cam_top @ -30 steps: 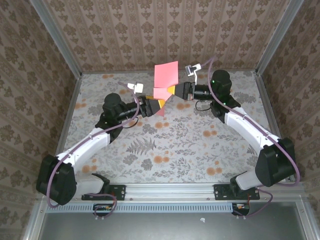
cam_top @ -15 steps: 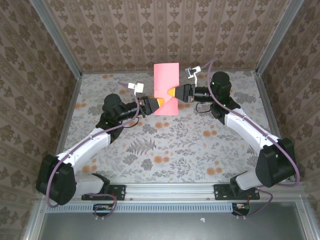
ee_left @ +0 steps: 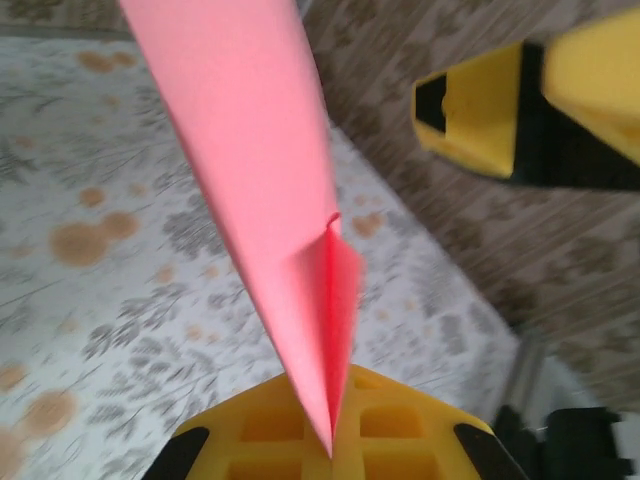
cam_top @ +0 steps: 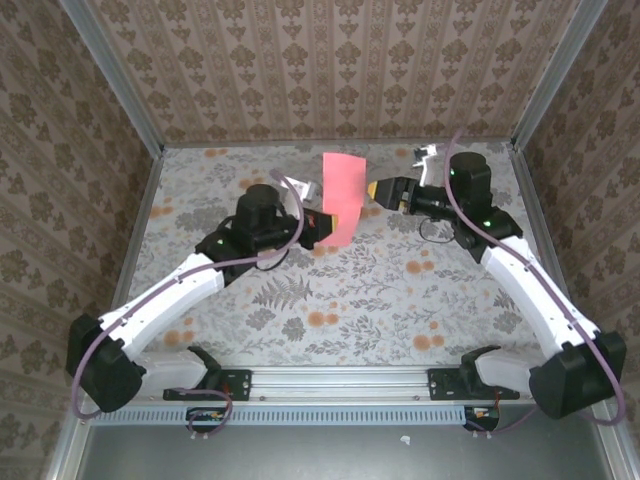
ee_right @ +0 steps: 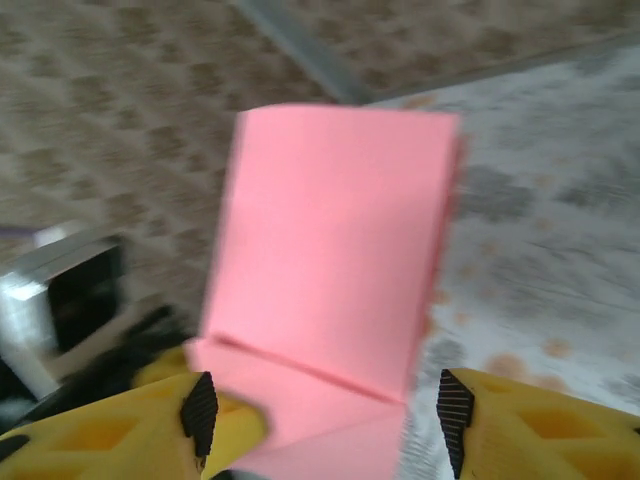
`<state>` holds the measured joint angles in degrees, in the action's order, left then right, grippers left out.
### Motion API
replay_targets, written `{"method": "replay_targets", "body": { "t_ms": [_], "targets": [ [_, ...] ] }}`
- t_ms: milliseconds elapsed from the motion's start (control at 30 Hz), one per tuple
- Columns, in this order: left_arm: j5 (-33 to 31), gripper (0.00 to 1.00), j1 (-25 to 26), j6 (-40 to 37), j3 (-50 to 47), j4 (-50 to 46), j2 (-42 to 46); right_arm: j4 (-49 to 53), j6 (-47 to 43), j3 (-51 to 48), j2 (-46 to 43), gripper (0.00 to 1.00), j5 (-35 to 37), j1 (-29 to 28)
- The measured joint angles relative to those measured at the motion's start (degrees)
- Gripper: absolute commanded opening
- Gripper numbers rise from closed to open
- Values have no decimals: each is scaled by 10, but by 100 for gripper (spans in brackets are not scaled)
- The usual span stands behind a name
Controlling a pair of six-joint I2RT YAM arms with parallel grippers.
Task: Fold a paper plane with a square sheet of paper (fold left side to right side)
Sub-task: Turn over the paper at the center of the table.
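The square sheet of paper (cam_top: 342,192) is salmon-pink and folded into a tall rectangle with a creased flap at its lower end, not a paper plane's dart shape. It stands upright above the far middle of the table. My left gripper (cam_top: 322,228) is shut on its lower edge. In the left wrist view the sheet (ee_left: 262,170) rises edge-on from the closed yellow jaws of the left gripper (ee_left: 330,455). My right gripper (cam_top: 376,189) is open just right of the sheet, not touching it. In the right wrist view the sheet (ee_right: 335,250) faces the spread right gripper (ee_right: 322,425).
A floral cloth covers the table (cam_top: 350,290). Patterned walls enclose it on three sides, the back wall (cam_top: 330,70) close behind the paper. Metal posts (cam_top: 110,75) stand at the corners and a rail (cam_top: 340,382) runs along the near edge.
The left gripper has shut on the paper and carried it slightly right. The right gripper has let go, opened and drawn back to the right.
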<state>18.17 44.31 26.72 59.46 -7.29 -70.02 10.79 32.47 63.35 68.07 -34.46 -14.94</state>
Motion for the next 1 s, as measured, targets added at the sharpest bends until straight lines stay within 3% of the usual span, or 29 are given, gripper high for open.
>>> {"method": "replay_targets", "body": {
  "t_ms": [167,300,500,600,733,933,1000],
  "targets": [
    [-217,0,99,-48,79,-180,-32,116,-48,-12,-49,100,200,10],
    [-385,0,155,-36,156,-326,-133,174,-66,-38,-78,100,314,19],
    [-548,0,183,60,270,-551,-306,214,-73,-59,-102,100,412,20],
    [-599,0,183,114,308,-641,-369,220,-75,-61,-111,100,435,20],
    [-622,0,182,162,333,-712,-429,221,-81,-63,-117,100,448,21],
    [-575,0,168,173,352,-727,-520,223,-84,-66,-117,100,448,23],
    [-551,5,163,170,355,-715,-536,223,-85,-67,-117,100,448,24]
  ]
}}
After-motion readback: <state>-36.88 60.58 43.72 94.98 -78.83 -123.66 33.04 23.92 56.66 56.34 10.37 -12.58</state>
